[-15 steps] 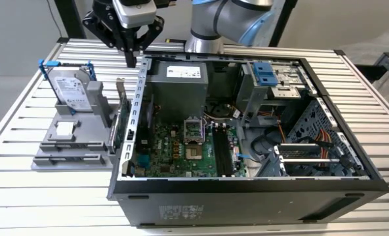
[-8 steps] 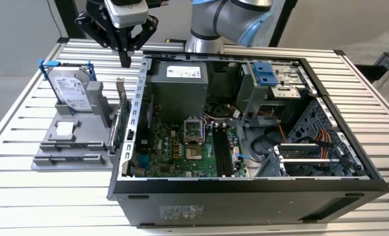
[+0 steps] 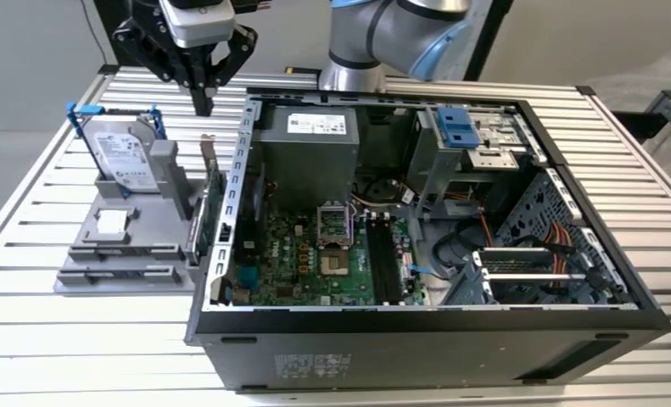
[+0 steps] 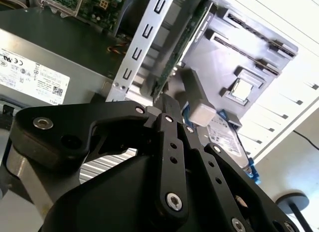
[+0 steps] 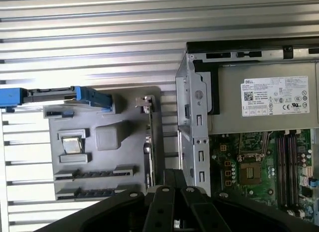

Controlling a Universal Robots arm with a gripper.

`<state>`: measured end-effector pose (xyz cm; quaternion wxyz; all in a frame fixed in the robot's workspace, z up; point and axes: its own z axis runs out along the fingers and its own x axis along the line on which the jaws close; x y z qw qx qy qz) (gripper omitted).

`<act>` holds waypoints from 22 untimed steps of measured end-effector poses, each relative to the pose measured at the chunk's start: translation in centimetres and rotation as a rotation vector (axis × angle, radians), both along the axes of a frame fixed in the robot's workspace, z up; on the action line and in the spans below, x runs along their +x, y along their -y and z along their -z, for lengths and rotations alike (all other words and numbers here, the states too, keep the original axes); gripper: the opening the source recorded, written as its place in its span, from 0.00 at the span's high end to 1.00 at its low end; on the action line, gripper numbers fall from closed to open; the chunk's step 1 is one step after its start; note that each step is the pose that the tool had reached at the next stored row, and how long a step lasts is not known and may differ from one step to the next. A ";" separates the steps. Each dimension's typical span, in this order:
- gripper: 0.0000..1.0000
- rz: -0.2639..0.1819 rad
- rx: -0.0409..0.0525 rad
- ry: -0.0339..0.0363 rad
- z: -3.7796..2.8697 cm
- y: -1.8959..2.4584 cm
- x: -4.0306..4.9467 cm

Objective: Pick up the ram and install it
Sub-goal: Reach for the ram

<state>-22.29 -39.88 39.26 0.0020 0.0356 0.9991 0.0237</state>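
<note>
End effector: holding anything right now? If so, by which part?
Nothing that shows. The end effector hangs above where the grey holder meets the computer case, shut, with no part between its jaws.

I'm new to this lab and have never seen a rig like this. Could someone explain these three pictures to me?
This is one robot arm with a black grasping part, the end effector. The exterior view comes from a camera off the arm and takes in the whole scene. Both wrist views come from cameras riding on the arm, so the end effector sits in their foreground. On the slatted metal table stands an open computer case with its green motherboard exposed. On the exterior view's left is a grey parts holder. It carries a silver hard drive with blue clips and an upright card. The end effector hangs near the holder's far end, shut, with nothing visible in its grip.
</note>
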 end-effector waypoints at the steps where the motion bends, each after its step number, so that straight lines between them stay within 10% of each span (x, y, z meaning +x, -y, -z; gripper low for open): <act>1: 1.00 0.000 0.0000 -0.0002 0.00 0.00 -0.19; 22: 1.00 -0.006 0.0000 -0.0041 0.01 0.00 -3.89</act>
